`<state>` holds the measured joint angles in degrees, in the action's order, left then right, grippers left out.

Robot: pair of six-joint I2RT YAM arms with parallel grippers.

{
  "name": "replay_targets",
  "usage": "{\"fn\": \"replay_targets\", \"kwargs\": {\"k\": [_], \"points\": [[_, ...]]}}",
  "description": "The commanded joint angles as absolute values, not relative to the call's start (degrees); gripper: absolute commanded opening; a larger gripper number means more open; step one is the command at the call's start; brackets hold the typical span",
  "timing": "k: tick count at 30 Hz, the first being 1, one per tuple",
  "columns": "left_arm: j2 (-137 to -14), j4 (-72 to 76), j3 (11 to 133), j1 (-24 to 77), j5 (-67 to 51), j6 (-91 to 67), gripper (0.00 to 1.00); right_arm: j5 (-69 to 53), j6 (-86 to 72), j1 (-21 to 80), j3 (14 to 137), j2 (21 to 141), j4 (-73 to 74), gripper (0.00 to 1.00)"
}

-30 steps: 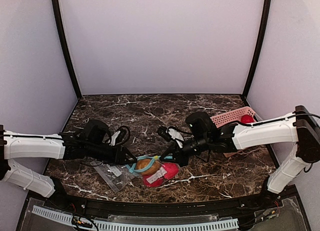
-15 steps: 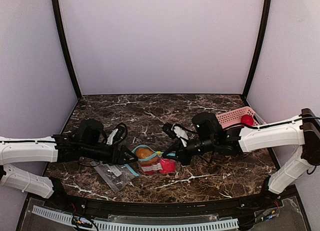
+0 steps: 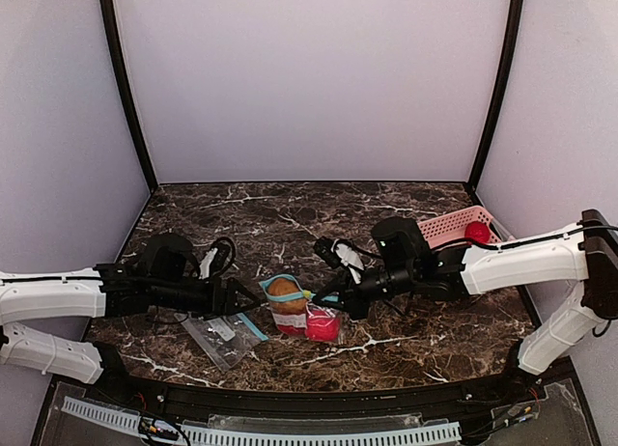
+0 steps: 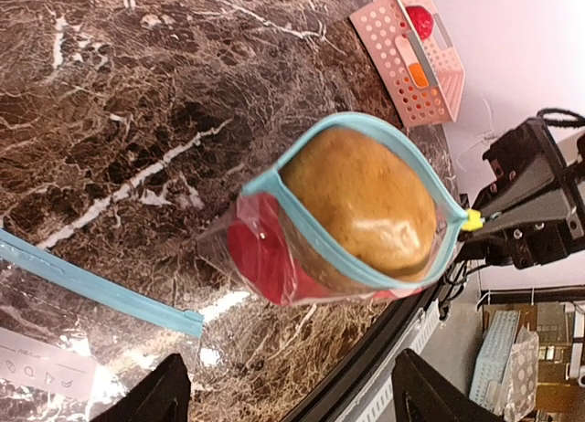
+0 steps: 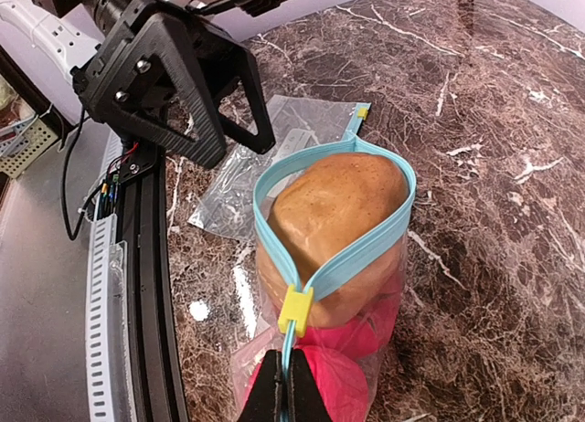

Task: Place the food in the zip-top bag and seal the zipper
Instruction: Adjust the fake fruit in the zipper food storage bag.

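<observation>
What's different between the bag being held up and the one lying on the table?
The held bag stands upright, mouth open; the flat bag lies on the table. The held bag bulges with a brown piece and red pieces; the flat bag looks empty. Both are clear plastic, edged teal-blue.

The dark brown, white-veined marble-look table top (image 5: 512,166) is smooth and glossy. The small clear zip-top bag (image 5: 260,372) is thin, shiny, wrinkled plastic film; its teal-blue zipper strip (image 5: 366,244) is smooth plastic. The brown-tan round food piece (image 5: 334,198) looks matt and finely rough. The pink perforated basket (image 4: 416,61) is smooth plastic.
</observation>
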<state>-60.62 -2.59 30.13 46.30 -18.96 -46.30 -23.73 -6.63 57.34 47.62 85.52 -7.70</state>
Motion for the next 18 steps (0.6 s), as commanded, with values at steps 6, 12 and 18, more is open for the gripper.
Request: {"fn": "replay_targets", "kwargs": {"k": [6, 12, 18], "points": [[-64.52, 1.89, 33.02, 41.48, -20.16, -44.97, 0.81, -26.01, -6.94, 57.57, 46.94, 84.70, -9.10, 0.00], [-70.39, 4.35, 35.91, 39.31, -21.86, -44.17, 0.74, -26.13, -6.83, 57.64, 47.04, 84.55, -8.65, 0.00], [-74.52, 5.28, 38.54, 38.67, -24.07, -42.67, 0.67, -26.04, -6.70, 57.66, 46.89, 84.53, -8.34, 0.00]]}}
